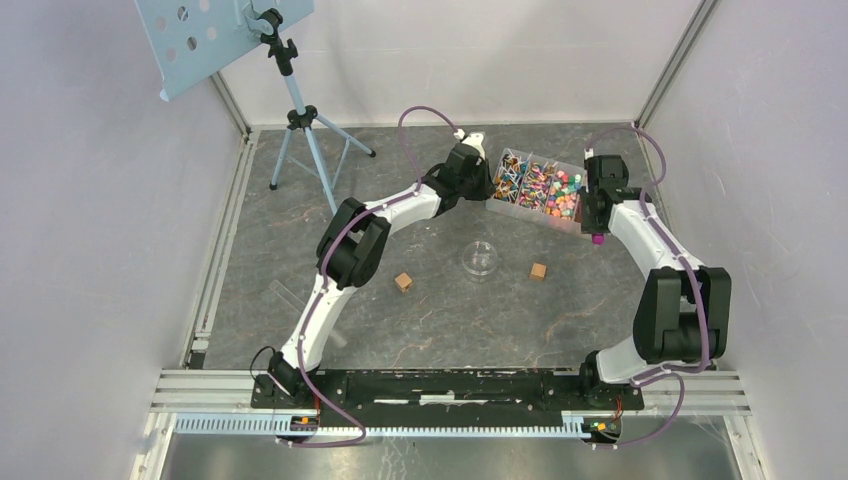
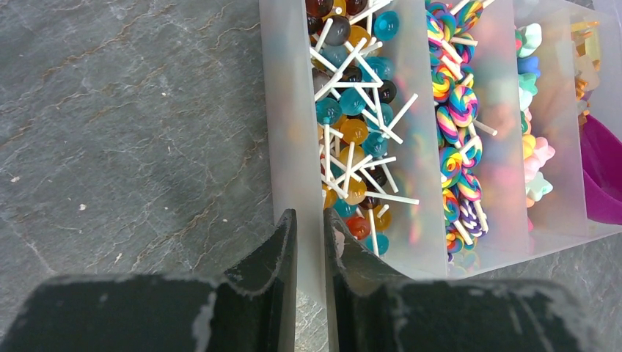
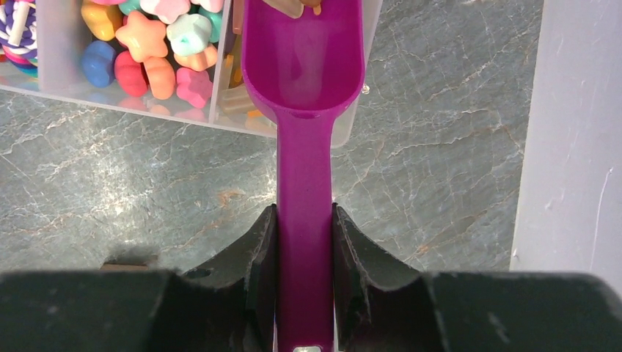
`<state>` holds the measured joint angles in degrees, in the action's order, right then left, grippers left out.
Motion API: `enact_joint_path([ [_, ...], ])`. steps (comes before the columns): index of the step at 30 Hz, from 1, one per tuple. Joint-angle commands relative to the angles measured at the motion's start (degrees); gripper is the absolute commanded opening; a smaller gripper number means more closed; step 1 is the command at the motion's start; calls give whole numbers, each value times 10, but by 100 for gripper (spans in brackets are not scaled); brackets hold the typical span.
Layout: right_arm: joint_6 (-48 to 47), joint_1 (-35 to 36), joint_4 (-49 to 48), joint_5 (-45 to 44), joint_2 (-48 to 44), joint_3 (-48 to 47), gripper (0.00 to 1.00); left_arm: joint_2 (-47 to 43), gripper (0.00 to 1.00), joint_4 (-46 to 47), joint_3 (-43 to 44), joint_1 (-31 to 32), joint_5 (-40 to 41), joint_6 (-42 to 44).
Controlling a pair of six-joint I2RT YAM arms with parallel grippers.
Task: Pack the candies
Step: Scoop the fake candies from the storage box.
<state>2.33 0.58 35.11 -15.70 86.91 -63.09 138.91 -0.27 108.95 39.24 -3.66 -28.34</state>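
Note:
A clear compartment box (image 1: 500,205) at the back of the table holds the candies (image 1: 545,185): ball lollipops (image 2: 359,110), swirl lollipops (image 2: 455,110) and star-shaped sweets (image 2: 535,147). My left gripper (image 2: 309,220) is shut on the box's left wall (image 2: 293,110); in the top view it (image 1: 482,165) sits at the box's left end. My right gripper (image 3: 304,213) is shut on the handle of a purple scoop (image 3: 303,59). The scoop's bowl lies in the box's rightmost compartment, with a few pale sweets at its far end. Star sweets (image 3: 147,44) fill the neighbouring compartment.
A small clear round dish (image 1: 480,260) stands mid-table in front of the box. Two brown wooden cubes (image 1: 403,282) (image 1: 539,271) lie left and right of it. A tripod (image 1: 305,130) with a blue perforated plate stands back left. White walls enclose the table.

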Motion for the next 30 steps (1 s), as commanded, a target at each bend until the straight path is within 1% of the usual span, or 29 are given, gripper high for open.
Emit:
enact_joint_path([
  [1,13,-3,-57,13,-19,41,0,-24,2,-30,-17,7,-49,-11],
  [3,15,-19,-70,14,-21,55,0,-26,2,-30,-17,8,-50,-14],
  [9,14,-26,-98,13,-34,86,0,-27,3,-29,-16,8,-49,-19],
  [10,13,-27,-103,13,-37,91,0,-27,5,-30,-16,8,-49,-20],
  [11,10,-28,-106,16,-41,94,0,-27,9,-29,-16,8,-46,-20],
  [14,-2,-28,-112,26,-51,99,0,-30,15,-33,-13,7,-38,-20],
  [17,-8,-29,-124,28,-65,106,0,-33,24,-36,-7,7,-38,-22],
  [20,-10,-29,-136,31,-76,119,0,-37,37,-37,-5,7,-38,-28],
  [23,-11,-29,-142,34,-87,127,0,-44,47,-36,-5,4,-33,-29],
  [28,-15,-29,-159,35,-108,144,0,-55,56,-36,4,-7,-37,-41],
  [30,-18,-29,-161,32,-112,145,0,-60,62,-36,6,-12,-44,-49],
])
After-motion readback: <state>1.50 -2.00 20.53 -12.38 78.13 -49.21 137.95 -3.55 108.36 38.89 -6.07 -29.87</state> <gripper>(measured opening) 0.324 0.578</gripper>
